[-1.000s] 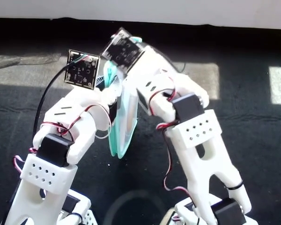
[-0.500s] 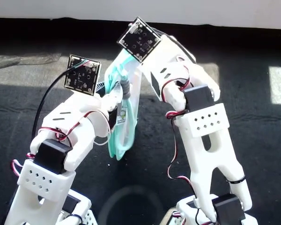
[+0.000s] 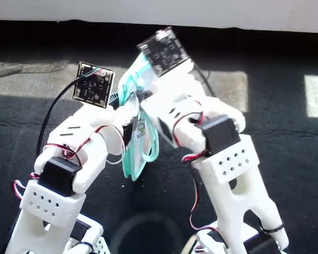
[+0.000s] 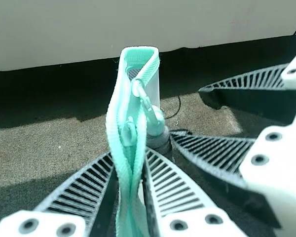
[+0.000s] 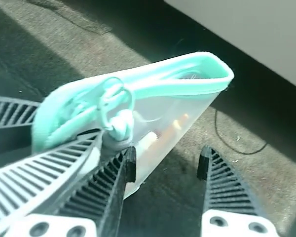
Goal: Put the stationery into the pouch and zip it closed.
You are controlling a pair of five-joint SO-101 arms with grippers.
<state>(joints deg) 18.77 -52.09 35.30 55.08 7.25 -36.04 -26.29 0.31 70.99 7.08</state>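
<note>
— Pincer states first: how is the left one found?
— The left pincer [image 4: 130, 165] is seen clamped on the mint-green edge of the pouch [image 4: 133, 123]. The fabric band is pinched between its ribbed fingers [image 4: 84, 197].
— And the other?
— The right pincer [image 5: 167, 150] is held apart, and bare bench can be seen through the gap. One of its fingers is placed just beside the pouch's clear wall; whether contact is made cannot be told.
— What is laid out, from the largest thing down?
— The bench [image 3: 286, 159] is covered in dark fabric and crossed by patches of sunlight. Above it the left arm [image 3: 74, 153] and the right arm [image 3: 222, 159] are held up side by side, with their wrists close together.
— Where is the pouch kept?
— It is carried off the bench between the two arms, hung from the left pincer.
— And the small things?
— A ring-shaped mint zip pull [image 5: 116, 98] is seen at the gripped end, close to the left pincer's fingers. Stationery [image 5: 153, 136] is glimpsed inside through the clear wall, but its kinds cannot be made out.
</note>
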